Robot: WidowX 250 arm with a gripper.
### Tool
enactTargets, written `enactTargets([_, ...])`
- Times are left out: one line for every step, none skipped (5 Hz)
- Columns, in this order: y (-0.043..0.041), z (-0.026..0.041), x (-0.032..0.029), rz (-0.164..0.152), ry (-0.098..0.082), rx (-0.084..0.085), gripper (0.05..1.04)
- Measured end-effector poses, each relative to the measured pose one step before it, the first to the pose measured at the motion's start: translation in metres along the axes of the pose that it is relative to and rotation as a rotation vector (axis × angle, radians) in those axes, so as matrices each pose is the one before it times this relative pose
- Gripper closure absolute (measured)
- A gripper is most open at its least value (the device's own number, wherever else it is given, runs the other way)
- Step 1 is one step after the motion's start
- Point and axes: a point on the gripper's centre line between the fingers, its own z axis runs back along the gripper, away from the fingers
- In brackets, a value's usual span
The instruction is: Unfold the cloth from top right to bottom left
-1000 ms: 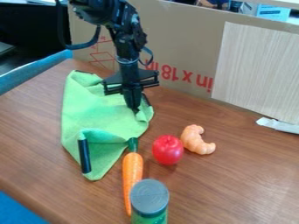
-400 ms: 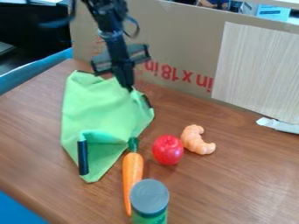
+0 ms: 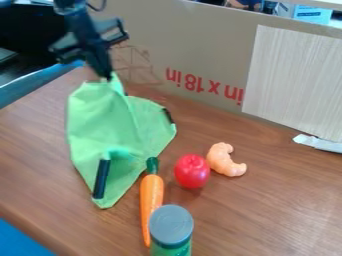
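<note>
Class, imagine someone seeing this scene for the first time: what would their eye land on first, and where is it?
Probably the bright green cloth, spread in folds on the left of the wooden table, its upper end raised at the black gripper. Next might come the shiny red fruit near the middle, between the orange carrot and a curled, pale orange piece.

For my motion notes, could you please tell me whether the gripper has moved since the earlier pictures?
Yes, the gripper has moved up and to the left in the view, farther from the pale panel.
</note>
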Motion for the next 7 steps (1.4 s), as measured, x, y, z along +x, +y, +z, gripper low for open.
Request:
enactTargets([0.02536, 0.01845, -0.00032, -0.0068, 0.0376, 0.0048, 1.033])
enactTargets([0.03758, 0.0181, 0.00282, 0.0568, 0.0588, 0.0518, 1.033])
enactTargets([0.0188, 0.01094, 0.00156, 0.0038, 0.0402, 0.0177, 1.033])
enactTargets([0.02831, 0.01329, 0.00816, -0.0009, -0.008, 0.0897, 1.033])
enactTargets([0.0195, 0.01325, 0.00693, -0.0018, 0.0094, 0.0784, 1.033])
enactTargets([0.02263, -0.00086, 0.00741, 0.0132, -0.0045, 0.0563, 1.033])
enactTargets([0.01894, -0.00408, 0.00715, -0.0105, 0.0105, -0.0008, 1.033])
